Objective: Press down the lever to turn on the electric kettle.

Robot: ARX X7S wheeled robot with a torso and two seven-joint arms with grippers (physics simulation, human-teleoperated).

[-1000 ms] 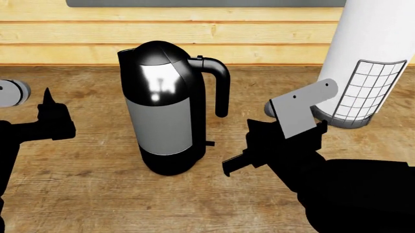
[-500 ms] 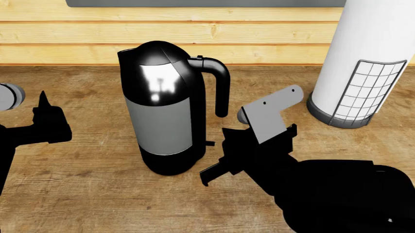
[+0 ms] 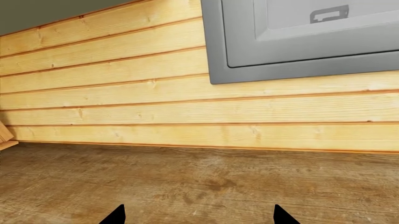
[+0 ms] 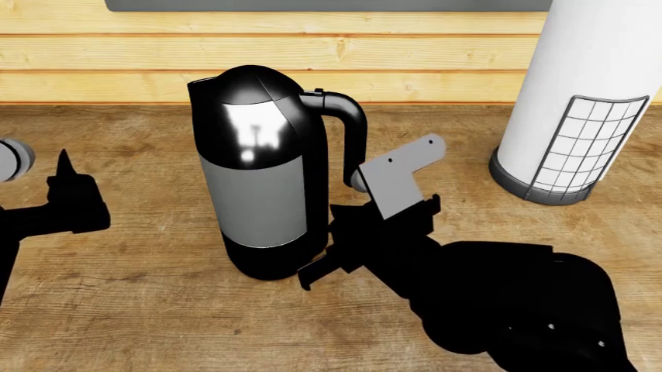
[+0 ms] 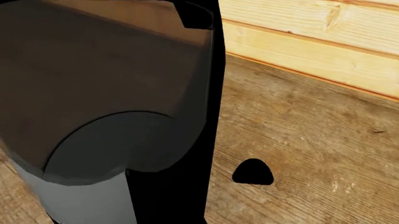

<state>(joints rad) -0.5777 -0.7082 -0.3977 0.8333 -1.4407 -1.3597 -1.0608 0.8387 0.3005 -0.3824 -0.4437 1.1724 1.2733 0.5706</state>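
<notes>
Kettle: the electric kettle (image 4: 267, 174) stands centre frame on the wooden counter (image 4: 145, 294), handle facing right. Its lever is hidden behind the right gripper (image 4: 322, 263), pressed against the kettle's lower base, grip state unclear. Left gripper (image 4: 70, 186) hovers at left edge, fingertips spread apart, holding nothing.

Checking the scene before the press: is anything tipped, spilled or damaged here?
Nothing stands out. The electric kettle stands upright on the wooden counter, the white cylinder is upright too, and no spill shows.

pine plank wall (image 3: 124, 88), grey panel (image 3: 299, 42), wooden counter (image 4: 135, 310)
</notes>
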